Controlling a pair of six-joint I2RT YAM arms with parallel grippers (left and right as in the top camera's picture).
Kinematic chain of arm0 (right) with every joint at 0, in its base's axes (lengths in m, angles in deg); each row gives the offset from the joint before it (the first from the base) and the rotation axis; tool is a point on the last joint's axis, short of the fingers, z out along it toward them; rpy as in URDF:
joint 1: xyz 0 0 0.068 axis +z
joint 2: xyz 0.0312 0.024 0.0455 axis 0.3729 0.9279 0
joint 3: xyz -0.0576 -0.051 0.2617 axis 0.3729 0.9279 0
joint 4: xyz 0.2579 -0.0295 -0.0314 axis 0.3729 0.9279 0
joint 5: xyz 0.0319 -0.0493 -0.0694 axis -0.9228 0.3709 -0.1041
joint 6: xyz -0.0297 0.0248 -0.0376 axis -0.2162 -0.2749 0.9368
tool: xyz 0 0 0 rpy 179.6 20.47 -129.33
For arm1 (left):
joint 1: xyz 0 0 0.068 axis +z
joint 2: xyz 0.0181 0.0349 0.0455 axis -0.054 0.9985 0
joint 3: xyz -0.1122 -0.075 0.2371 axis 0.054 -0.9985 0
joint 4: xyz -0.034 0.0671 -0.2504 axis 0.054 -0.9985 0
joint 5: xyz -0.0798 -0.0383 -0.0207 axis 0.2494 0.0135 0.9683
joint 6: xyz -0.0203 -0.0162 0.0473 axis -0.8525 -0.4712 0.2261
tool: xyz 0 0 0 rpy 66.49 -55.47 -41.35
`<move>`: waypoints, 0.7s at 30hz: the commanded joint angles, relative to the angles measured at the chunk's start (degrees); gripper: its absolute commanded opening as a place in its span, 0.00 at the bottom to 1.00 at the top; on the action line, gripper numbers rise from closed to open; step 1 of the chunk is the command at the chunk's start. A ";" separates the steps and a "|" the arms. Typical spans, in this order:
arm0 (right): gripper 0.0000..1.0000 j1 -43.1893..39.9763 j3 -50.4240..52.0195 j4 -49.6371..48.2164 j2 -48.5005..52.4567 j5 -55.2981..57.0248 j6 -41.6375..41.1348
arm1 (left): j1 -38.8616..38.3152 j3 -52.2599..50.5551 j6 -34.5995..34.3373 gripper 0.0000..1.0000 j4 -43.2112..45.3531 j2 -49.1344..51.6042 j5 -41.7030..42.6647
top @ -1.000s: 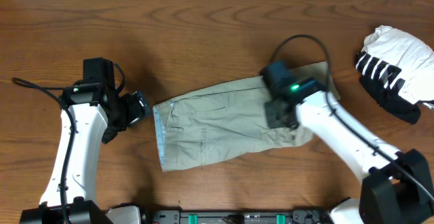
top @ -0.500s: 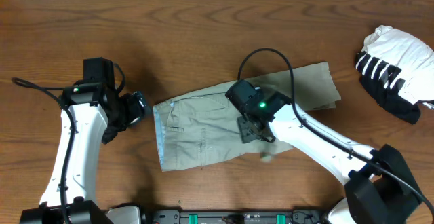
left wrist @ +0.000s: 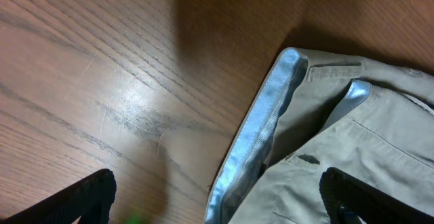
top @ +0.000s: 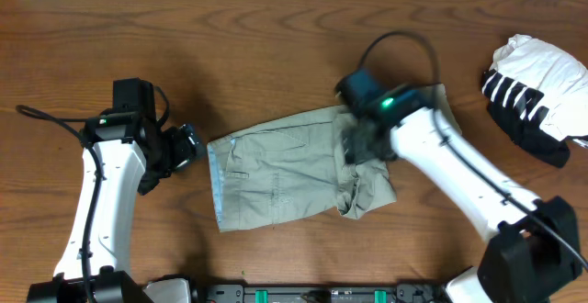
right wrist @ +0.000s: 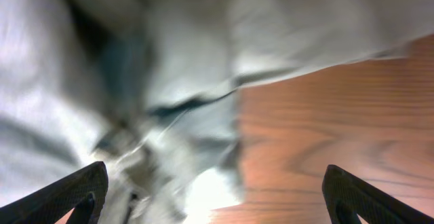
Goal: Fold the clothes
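On wooden table (top: pixel 276 46) | khaki trousers (top: pixel 276 174) (striped garment (top: pixel 528 87) far right)

Overhead straight down on whole table (top: pixel 276 28), left wrist close on trousers (left wrist: pixel 352 136) at frame right, right wrist closer, blurred, same trousers

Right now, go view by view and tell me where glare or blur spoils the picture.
Overhead: sharp except for the blurred right arm, and evenly lit, the trousers clear, shadows soft. Left wrist: sharp, with a pale glare patch on the table. Right wrist: heavily blurred, the trousers' folds smeared.
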 commanded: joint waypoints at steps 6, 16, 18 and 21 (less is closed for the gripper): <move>0.99 -18.49 -2.49 -2.34 -0.09 -8.22 9.90 | 0.28 0.09 0.37 0.98 -0.63 0.24 -0.66; 0.99 -37.18 -1.57 -7.78 2.03 -30.77 31.98 | 0.31 0.09 0.35 0.98 -0.59 0.24 -0.66; 0.99 -38.73 -1.57 -8.00 3.52 -32.92 33.77 | 0.28 0.09 0.35 0.98 -0.59 0.24 -0.66; 0.98 -40.04 -1.57 -8.94 6.82 -32.94 34.14 | 0.31 0.09 0.35 0.98 -0.66 0.24 -0.66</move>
